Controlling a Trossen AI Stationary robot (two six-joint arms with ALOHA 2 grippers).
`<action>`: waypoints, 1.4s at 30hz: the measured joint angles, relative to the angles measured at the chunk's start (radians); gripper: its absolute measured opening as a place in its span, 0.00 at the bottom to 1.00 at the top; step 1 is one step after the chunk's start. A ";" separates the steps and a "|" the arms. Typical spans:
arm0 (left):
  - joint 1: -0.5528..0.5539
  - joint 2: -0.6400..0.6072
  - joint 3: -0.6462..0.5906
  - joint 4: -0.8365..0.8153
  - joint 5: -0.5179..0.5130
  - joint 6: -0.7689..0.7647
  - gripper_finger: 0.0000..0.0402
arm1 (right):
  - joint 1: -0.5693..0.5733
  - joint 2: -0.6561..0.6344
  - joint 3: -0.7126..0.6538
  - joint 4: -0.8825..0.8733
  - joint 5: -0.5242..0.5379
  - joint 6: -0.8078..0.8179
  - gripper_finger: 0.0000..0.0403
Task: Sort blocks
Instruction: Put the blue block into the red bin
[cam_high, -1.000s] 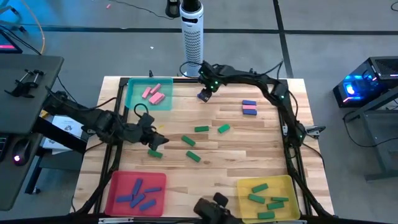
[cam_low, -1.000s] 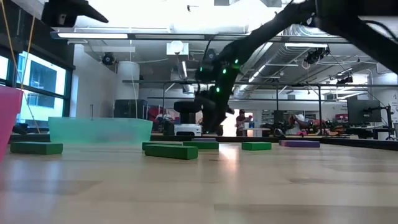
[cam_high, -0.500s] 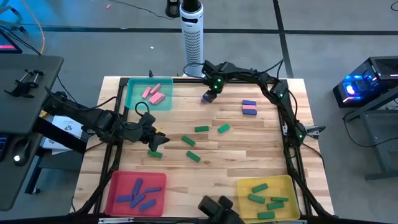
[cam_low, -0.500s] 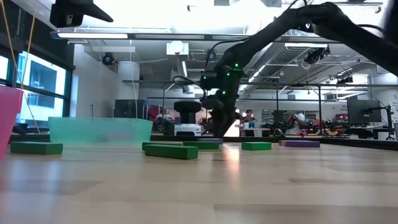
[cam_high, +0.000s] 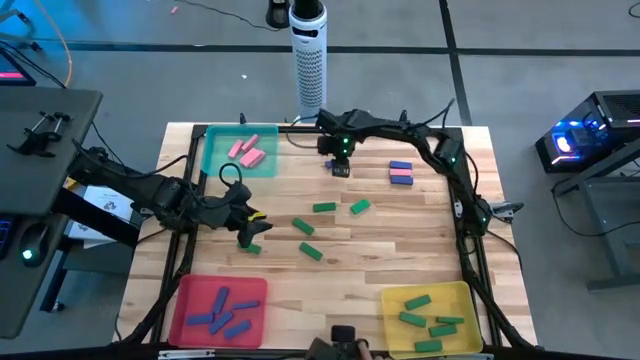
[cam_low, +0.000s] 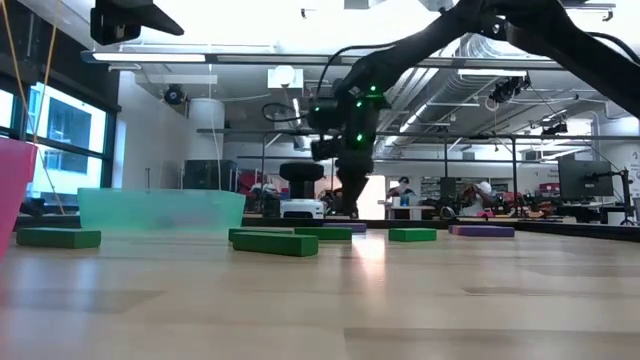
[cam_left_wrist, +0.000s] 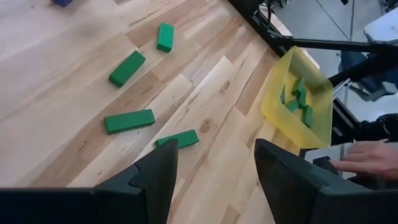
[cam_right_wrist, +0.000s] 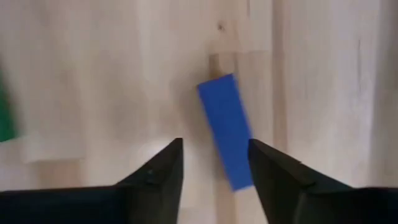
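Observation:
My right gripper (cam_high: 338, 160) hangs open over the far middle of the table, fingers pointing down. A blue block (cam_right_wrist: 226, 129) lies flat on the wood beneath it, between the two fingers and apart from both. My left gripper (cam_high: 245, 225) is open, high over the table's left part, with a green block (cam_high: 250, 247) just near of it. More green blocks (cam_left_wrist: 129, 121) lie loose mid-table. Two blue blocks with a pink one between them lie side by side farther right. Pink blocks lie in the teal tray (cam_high: 215, 160), blue ones in the red tray (cam_high: 190, 295), green ones in the yellow tray (cam_high: 400, 295).
A white perforated cylinder (cam_high: 308, 60) stands just beyond the far edge. The trays take up the far-left, near-left and near-right corners. A person's hand (cam_left_wrist: 367, 158) shows beyond the yellow tray in the left wrist view. Bare wood lies between the loose green blocks and the near trays.
My right gripper has moved a short way toward the table's right and near edges and turned about its wrist. The blue block below it shows shifted the same way in the high view.

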 joint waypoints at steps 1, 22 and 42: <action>0.000 0.000 0.000 0.000 0.000 0.002 0.49 | 0.006 0.009 0.000 0.019 0.029 -0.009 0.45; 0.014 0.000 -0.001 0.107 0.001 0.012 0.49 | 0.046 -0.010 -0.007 -0.043 -0.104 0.169 0.10; 0.313 0.058 -0.001 0.918 -0.015 0.880 0.56 | 0.285 -0.630 0.000 0.318 -0.337 0.283 0.10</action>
